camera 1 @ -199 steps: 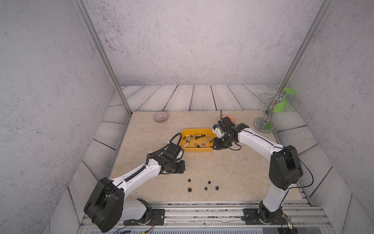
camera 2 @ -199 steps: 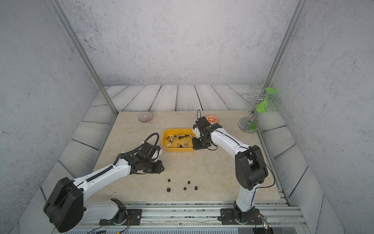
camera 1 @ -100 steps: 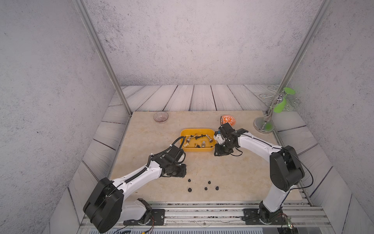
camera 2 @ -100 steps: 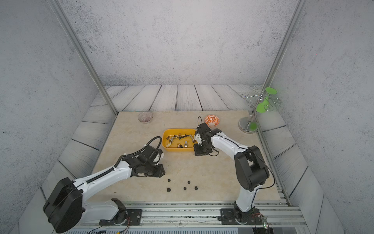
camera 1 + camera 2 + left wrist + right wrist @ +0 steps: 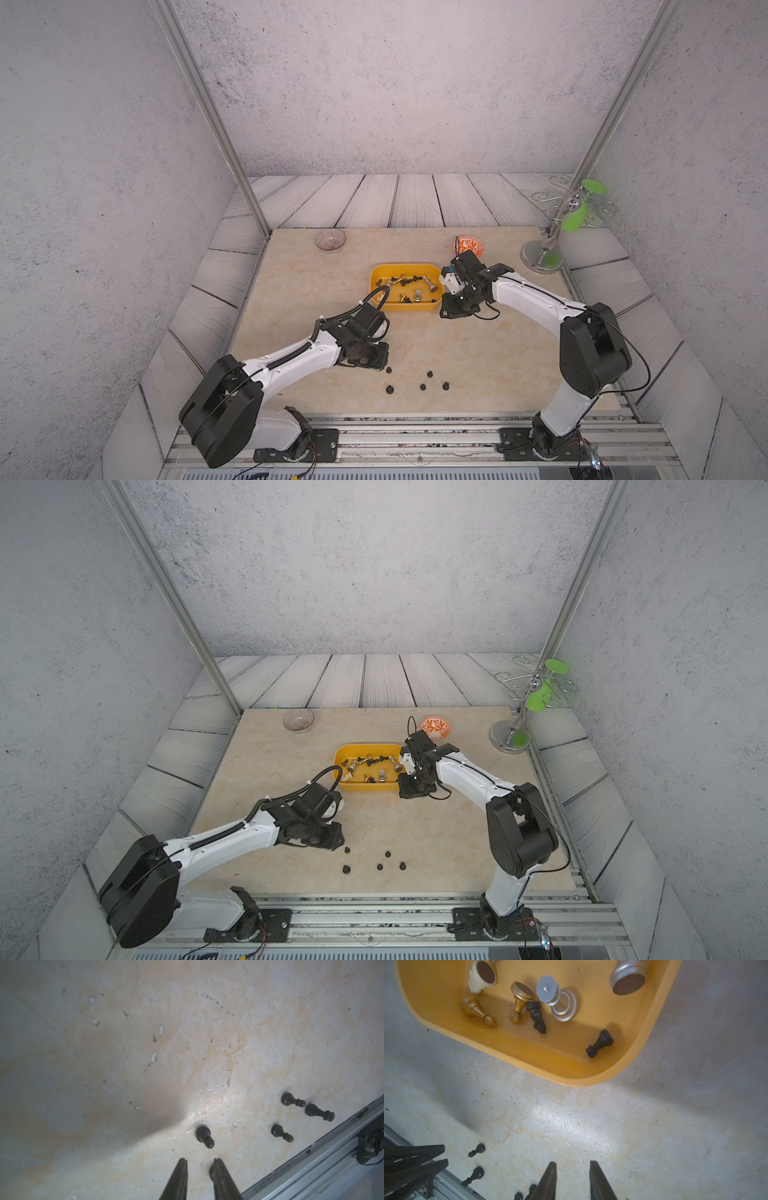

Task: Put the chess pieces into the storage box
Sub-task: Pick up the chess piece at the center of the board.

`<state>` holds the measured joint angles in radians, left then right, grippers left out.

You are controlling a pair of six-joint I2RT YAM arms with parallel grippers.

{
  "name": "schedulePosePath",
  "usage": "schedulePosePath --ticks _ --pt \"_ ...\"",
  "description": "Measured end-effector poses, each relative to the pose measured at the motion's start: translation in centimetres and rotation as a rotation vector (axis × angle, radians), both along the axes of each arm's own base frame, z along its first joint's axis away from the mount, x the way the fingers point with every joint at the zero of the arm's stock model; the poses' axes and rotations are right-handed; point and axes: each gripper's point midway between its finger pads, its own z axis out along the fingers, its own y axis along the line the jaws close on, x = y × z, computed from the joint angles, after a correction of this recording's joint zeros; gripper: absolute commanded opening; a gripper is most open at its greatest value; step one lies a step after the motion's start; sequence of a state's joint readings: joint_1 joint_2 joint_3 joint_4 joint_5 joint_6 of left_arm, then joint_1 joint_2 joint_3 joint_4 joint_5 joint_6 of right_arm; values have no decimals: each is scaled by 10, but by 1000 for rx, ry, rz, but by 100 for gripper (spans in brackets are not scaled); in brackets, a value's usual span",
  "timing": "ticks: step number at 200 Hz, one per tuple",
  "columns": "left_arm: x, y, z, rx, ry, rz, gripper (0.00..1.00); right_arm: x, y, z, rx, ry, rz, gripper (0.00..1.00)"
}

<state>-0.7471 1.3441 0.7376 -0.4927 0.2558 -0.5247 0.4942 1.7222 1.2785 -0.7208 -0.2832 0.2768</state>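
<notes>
The yellow-orange storage box holds several chess pieces: gold, silver, black and cream. Several small black chess pieces stand on the table near its front edge. My left gripper hangs low just left of them. It is open by a narrow gap with nothing between its fingers, and one black piece peeks from behind a finger. My right gripper is open and empty by the box's front right corner.
A clear glass bowl sits at the back left. An orange-patterned bowl sits behind my right wrist. A metal stand with a green cup stands at the right edge. A metal rail runs along the front.
My left gripper has moved toward the front, closer to the loose black pieces. My right gripper has moved only slightly toward the front, still beside the box's right end.
</notes>
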Motion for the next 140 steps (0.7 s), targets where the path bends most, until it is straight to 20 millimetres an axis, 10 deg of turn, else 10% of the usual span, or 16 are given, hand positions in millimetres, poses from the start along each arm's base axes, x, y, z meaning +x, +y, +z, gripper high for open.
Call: schedulePosePath --ticks 140 --pt "-8 -22 -20 56 43 -57 26 -3 -1 -4 -2 12 2 29"
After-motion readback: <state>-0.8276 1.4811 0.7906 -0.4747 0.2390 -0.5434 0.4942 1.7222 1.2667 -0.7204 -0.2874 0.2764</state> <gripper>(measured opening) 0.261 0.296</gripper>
